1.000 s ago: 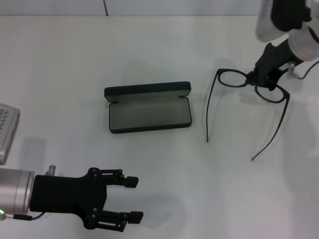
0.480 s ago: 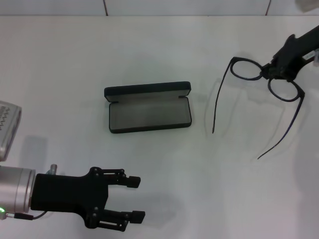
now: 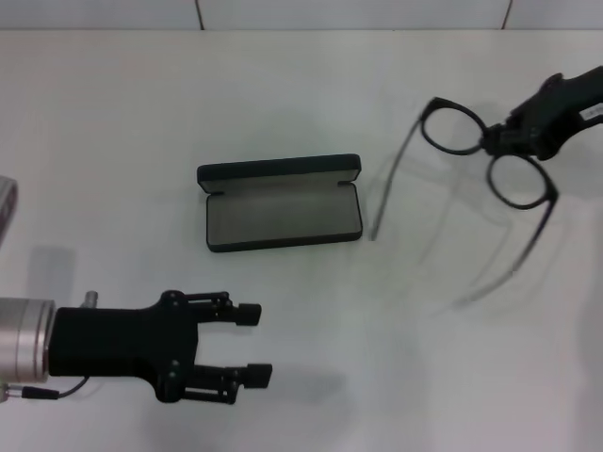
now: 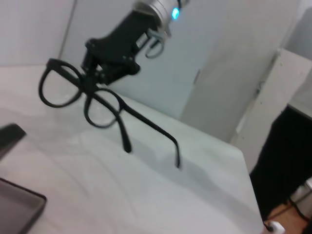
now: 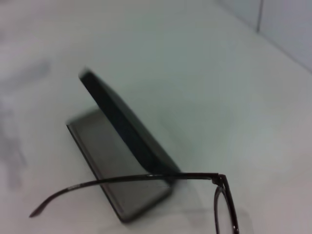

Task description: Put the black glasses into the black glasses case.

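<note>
The black glasses hang above the white table at the right, temples unfolded and pointing toward me. My right gripper is shut on their bridge. The left wrist view shows that gripper pinching the glasses clear of the tabletop. The black glasses case lies open in the middle of the table, grey lining up, lid standing at its far side. It lies to the left of the glasses. In the right wrist view the case sits beyond one temple of the glasses. My left gripper hovers open near the front left, holding nothing.
A pale grey device pokes in at the left edge. A tiled wall runs along the table's far side. In the left wrist view the table's edge drops off beyond the glasses.
The right gripper has raised the glasses off the table, then swung them slightly left. The left gripper has crept a little farther from the front edge.
</note>
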Available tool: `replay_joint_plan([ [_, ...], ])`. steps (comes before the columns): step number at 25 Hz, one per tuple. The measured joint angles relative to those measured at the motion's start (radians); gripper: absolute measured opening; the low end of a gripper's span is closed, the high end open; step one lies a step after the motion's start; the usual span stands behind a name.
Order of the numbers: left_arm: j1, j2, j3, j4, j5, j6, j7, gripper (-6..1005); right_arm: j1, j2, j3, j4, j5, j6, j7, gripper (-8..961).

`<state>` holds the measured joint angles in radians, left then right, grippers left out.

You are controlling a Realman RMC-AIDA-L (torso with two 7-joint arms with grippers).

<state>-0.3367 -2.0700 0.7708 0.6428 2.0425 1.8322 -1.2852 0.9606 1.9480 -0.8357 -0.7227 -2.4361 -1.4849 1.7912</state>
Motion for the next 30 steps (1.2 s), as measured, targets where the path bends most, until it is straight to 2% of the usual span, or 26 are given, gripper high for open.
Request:
replay_joint_plan([
  [5,0.002,0.001,-0.007,-0.001,-0.047,0.006,0.001,799,-0.106,0.058,-0.006,-0.089,0.137,-0.023,-0.029,46],
  [7,0.010,0.006,-0.007,0.001,-0.099,0.012,0.004,799,-0.143,0.069,-0.007,-0.099,0.192,-0.023,-0.050,46],
  [13,0.068,0.040,-0.007,0.006,-0.313,0.015,-0.003,797,-0.256,0.068,-0.008,-0.083,0.389,-0.038,-0.110,46],
  [16,0.085,0.044,-0.008,0.009,-0.389,0.017,-0.002,792,-0.295,0.069,-0.008,-0.033,0.468,-0.039,-0.168,47],
  [20,0.067,0.044,-0.008,0.009,-0.420,0.044,0.005,783,-0.298,0.072,-0.008,0.072,0.519,-0.040,-0.258,47],
  [22,0.043,0.041,-0.008,0.006,-0.425,0.049,0.006,597,-0.290,0.075,-0.008,0.109,0.527,-0.040,-0.291,47],
  [25,0.004,0.034,-0.003,0.000,-0.436,0.058,0.010,472,-0.271,0.078,-0.018,0.180,0.565,-0.040,-0.352,47],
  [28,-0.039,0.029,0.000,-0.002,-0.436,0.087,0.012,347,-0.262,0.076,-0.059,0.202,0.598,-0.042,-0.378,46],
  [30,-0.072,0.027,0.010,-0.009,-0.429,0.111,0.012,301,-0.260,0.076,-0.090,0.201,0.611,-0.043,-0.388,46],
])
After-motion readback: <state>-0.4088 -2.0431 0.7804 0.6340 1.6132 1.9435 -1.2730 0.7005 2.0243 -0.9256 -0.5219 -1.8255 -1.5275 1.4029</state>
